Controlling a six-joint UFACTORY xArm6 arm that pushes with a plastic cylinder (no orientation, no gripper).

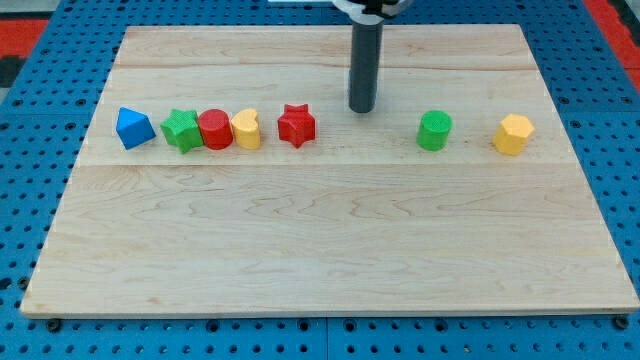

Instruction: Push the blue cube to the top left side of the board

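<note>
- Seven small blocks sit in one loose row across the wooden board (330, 250), which fills most of the view and lies on a blue pegboard (40, 90).
- Coming down from the top edge, just right of centre, the dark rod stands upright with my tip (362, 110) resting on the wood; it carries no claw, so nothing opens, closes or grips.
- My tip sits slightly above the row, in the gap between the red star (297, 125) and the green cylinder (435, 131), nearer the star and touching neither.
- Toward the right edge lies the yellow hexagonal block (513, 134), well apart from the cylinder.
- Near the left edge, the green star (181, 130), red cylinder (215, 130) and yellow heart-like block (246, 129) press together.
- Furthest left is the blue cube (134, 128), just beside the green star, about halfway down the left side and well apart from my tip.
</note>
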